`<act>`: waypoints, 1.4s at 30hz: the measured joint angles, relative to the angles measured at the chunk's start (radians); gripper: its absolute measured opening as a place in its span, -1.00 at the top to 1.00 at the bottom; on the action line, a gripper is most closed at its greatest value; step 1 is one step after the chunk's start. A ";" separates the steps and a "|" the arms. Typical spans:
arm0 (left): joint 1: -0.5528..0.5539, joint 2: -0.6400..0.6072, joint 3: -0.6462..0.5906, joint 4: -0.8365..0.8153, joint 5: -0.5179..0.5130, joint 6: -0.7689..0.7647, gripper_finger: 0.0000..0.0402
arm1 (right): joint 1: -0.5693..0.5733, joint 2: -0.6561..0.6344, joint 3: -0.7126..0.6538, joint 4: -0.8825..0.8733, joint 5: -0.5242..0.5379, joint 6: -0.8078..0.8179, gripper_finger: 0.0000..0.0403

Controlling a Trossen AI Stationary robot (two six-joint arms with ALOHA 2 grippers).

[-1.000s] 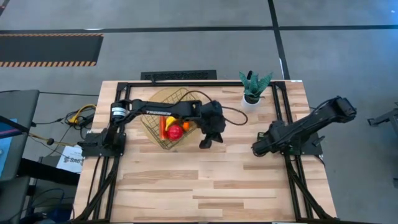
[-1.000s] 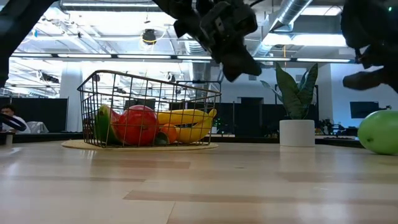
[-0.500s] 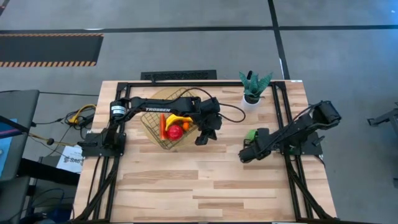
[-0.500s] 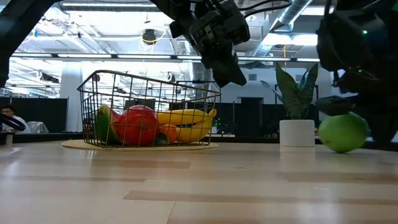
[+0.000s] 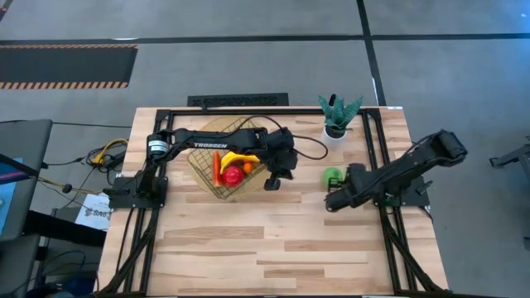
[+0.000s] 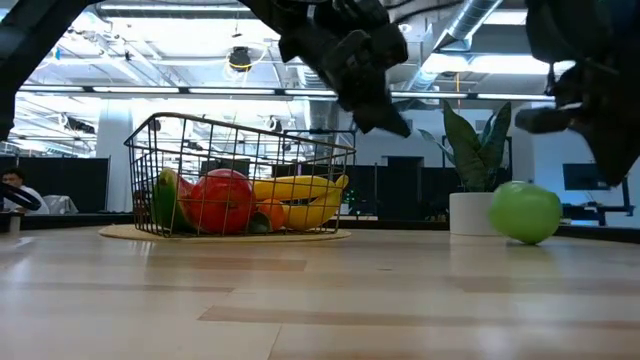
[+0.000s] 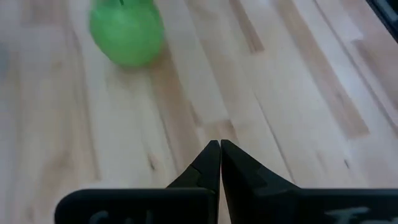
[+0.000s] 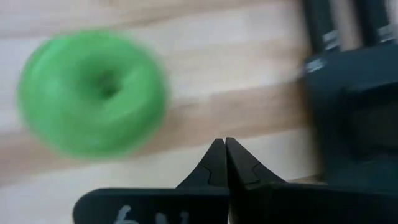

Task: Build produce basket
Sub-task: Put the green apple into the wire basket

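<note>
Left arm stretched from its base at the desk's (image 5: 248,248) left edge rightward over the basket (image 5: 203,170); left tool (image 5: 271,184) hanging just right of the basket, above the wood, fingers clenched tip to tip on nothing; right arm folded low across the right side, reaching leftward; right tool (image 5: 330,201) pinched tight and empty, just right of the green apple (image 5: 332,175); green apple loose on the desk between the two tools, near of the potted plant (image 5: 338,116), touching neither tool; basket on a round tan mat (image 6: 225,234) at the far left, holding a red apple (image 6: 222,200), bananas (image 6: 300,195), an orange piece (image 6: 270,213) and a red-orange stick (image 5: 217,170).
</note>
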 joint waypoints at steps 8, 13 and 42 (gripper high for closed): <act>0.012 0.000 0.000 0.210 -0.042 -0.071 1.00 | -0.058 -0.147 0.000 -0.116 0.061 0.008 1.00; 0.041 0.021 0.000 0.210 -0.051 -0.106 1.00 | -0.100 -0.158 0.000 -0.027 0.185 -0.005 1.00; 0.002 0.147 0.338 -0.283 -0.065 0.019 1.00 | -0.306 -0.191 0.000 0.290 0.086 -0.602 0.95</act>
